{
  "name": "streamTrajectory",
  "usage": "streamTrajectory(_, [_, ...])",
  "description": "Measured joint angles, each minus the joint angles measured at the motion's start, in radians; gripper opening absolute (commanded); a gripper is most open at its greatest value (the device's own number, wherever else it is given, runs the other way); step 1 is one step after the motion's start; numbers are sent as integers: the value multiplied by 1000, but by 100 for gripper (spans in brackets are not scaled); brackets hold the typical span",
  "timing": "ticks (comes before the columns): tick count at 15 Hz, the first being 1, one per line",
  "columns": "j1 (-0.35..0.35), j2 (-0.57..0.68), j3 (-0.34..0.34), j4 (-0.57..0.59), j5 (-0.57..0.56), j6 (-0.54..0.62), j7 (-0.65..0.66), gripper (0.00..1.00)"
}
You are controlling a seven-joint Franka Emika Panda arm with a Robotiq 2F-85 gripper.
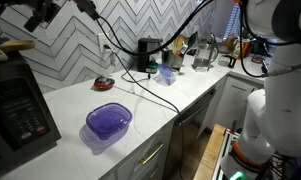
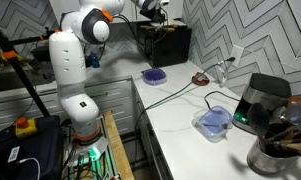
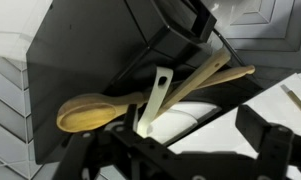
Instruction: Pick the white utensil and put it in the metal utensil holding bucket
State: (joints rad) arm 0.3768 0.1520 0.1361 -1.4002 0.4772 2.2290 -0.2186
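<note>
The white utensil (image 3: 157,92) lies on top of a black microwave (image 1: 15,110) beside a wooden spoon (image 3: 90,110) and other wooden utensils. In the wrist view my gripper (image 3: 190,127) is open. The white utensil's near end lies below the fingers, close to one of them. In both exterior views the gripper (image 1: 42,14) (image 2: 150,8) hangs over the microwave top (image 2: 165,40). The metal utensil bucket (image 2: 275,155), holding several utensils, stands at the far end of the counter and also shows in an exterior view (image 1: 202,55).
On the white counter stand a purple bowl (image 1: 108,122) (image 2: 153,75), a blue container (image 2: 215,120) (image 1: 167,72), a black coffee machine (image 1: 148,52) (image 2: 260,100) and a small red item (image 1: 105,83). Cables run across the counter.
</note>
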Motion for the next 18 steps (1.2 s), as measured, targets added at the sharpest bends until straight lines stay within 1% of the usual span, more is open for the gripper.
streamTrajectory(1, [1,28,3,17,6,3,-1,93])
streamTrajectory(2, [3,53,3,38,5,7,-1,91])
streamTrajectory(3, [4,77,3,62,0,10,1,81])
streamTrajectory(4, [4,99,3,88,-5,11,6,83])
streamTrajectory(6, [6,141,3,147,-13,11,21,73])
streamTrajectory(8, [-4,185,28,216,-67,9,64,78])
streamTrajectory(10, [-3,231,48,286,-140,0,127,73])
streamTrajectory(11, [-1,254,56,320,-168,-10,154,72])
streamTrajectory(14, [11,324,68,409,-240,-57,217,66])
streamTrajectory(16, [21,369,70,464,-269,-78,242,55])
streamTrajectory(18, [31,406,71,517,-288,-87,254,33])
